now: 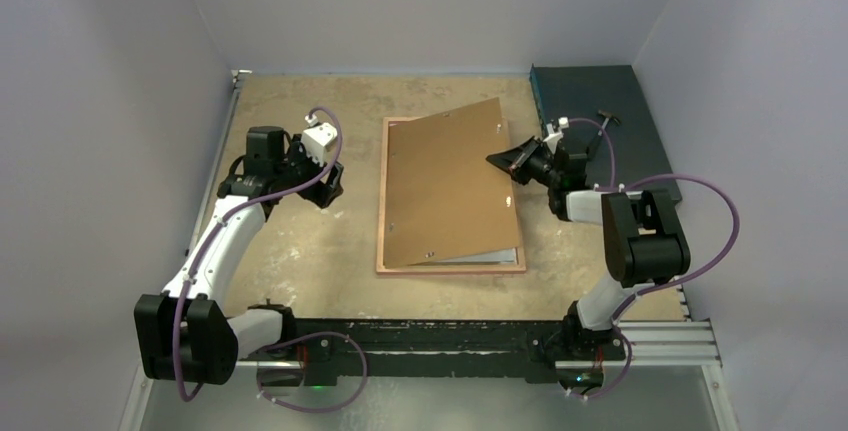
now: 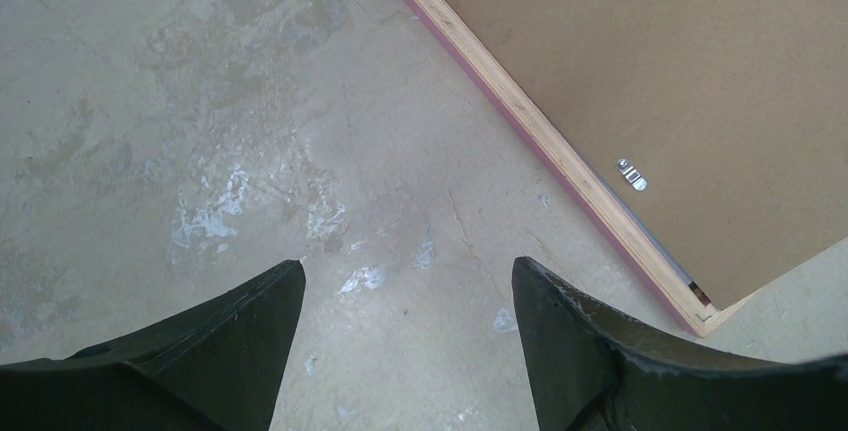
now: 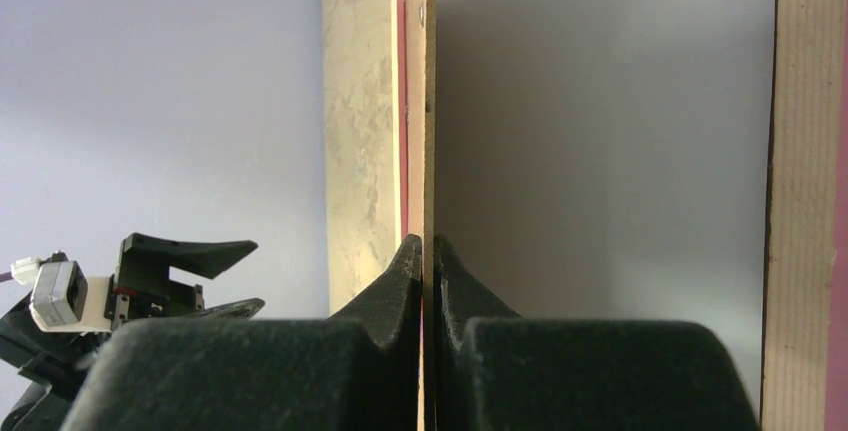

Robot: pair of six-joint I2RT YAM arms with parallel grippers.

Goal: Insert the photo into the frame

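Right claw (image 3: 428, 246) clamps the tilted board (image 1: 450, 186) over the frame (image 1: 381, 213). Left claw (image 2: 408, 271) gapes empty above the desk (image 2: 200, 101). The white sheet underneath is perhaps the photo (image 3: 600, 151).

- Item: frame (image 1: 381, 201). Opening mostly covered by the skewed backing board (image 1: 450, 186); the rails and a strip of pale sheet show.
- Item: photo. Printed side unseen; whether the pale sheet (image 3: 600, 151) under the board's raised edge is its back, cannot tell.
- Item: dark slab (image 1: 590, 91), far right. Partly behind the right arm (image 1: 645, 236); kind unclear.
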